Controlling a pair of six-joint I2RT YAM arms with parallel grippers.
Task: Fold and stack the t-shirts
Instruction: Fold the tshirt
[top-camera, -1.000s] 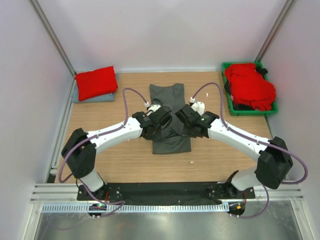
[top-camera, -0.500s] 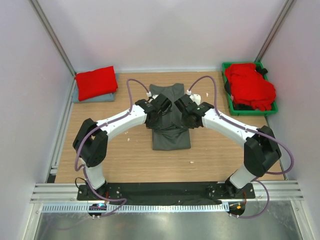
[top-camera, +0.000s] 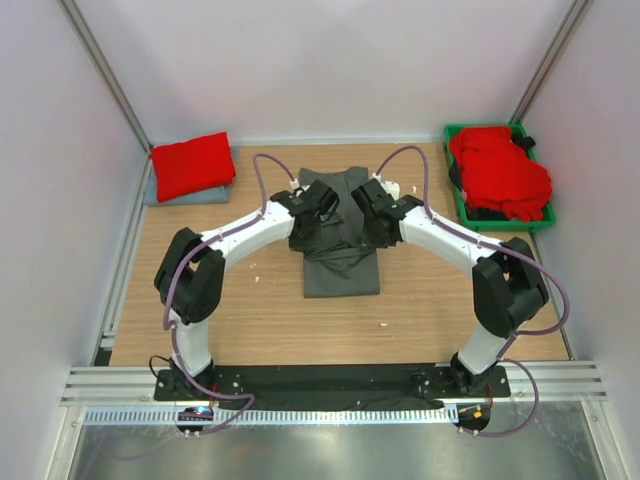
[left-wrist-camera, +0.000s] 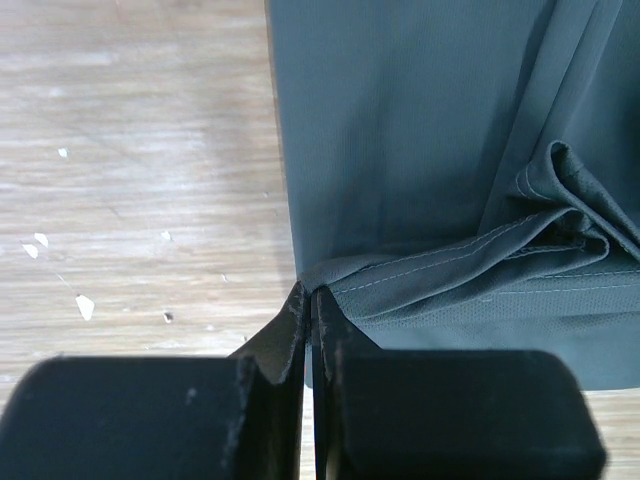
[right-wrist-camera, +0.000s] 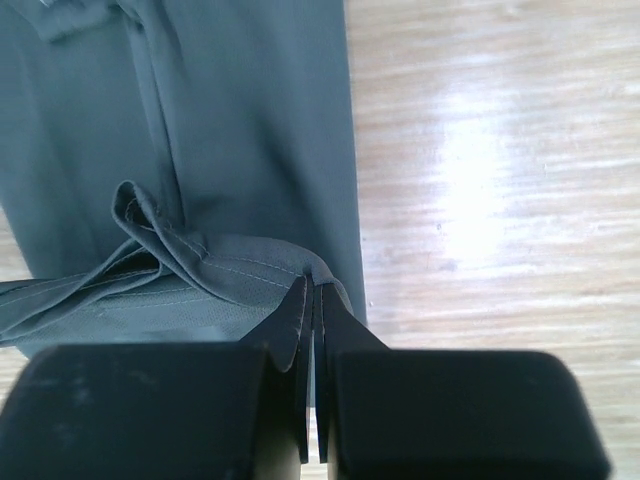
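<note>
The dark charcoal grey t-shirt lies lengthwise in the middle of the wooden table, folded narrow. My left gripper is shut on its hem corner at the left edge. My right gripper is shut on the hem corner at the right edge. Both hold the hem lifted and folded back over the shirt's middle. A folded red t-shirt lies on a pale blue-grey one at the back left. Several red t-shirts are heaped in the bin.
The green plastic bin stands at the back right corner. White walls and metal posts close in the table on three sides. Small white specks lie on the wood.
Both grippers have carried the shirt's near hem away from the arm bases toward the collar, over the shirt's middle. The arms have stretched further out.
</note>
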